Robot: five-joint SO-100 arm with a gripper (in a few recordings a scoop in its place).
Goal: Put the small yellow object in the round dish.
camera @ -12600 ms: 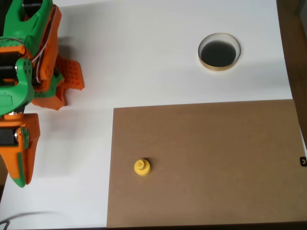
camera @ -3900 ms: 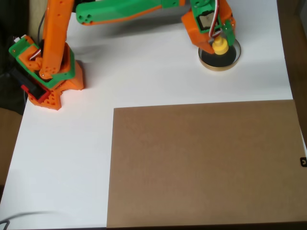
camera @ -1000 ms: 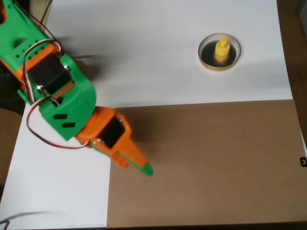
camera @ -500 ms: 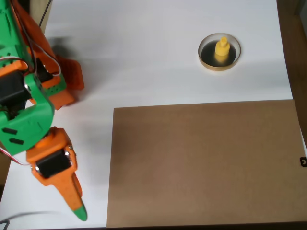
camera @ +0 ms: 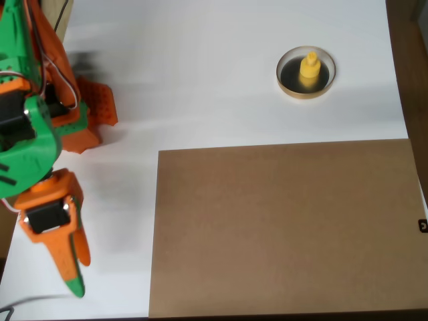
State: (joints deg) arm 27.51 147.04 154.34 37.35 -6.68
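- Small yellow object sits inside the round dish, upright, knob up; base on the dark glossy interior, roughly centred, slightly toward the upper half.
- Round dish w/ pale tan rim is on the white table, upper right of overhead view, apart from the brown board.
- Brown board lies flat, covers lower centre and right of the table; bare surface.
- Gripper at lower left of overhead view, over white table just left of the board's edge, well apart from dish and yellow obj.
- Gripper fingers orange, one w/ green tip, pointing toward the bottom of the view. Fingers are about half open, a gap between them; nothing in it, holds nothing. Contact w/ table: none.
- Arm green + orange, runs down the left edge; orange base at upper left on the table.
- Small dark item at right edge, too small to identify.
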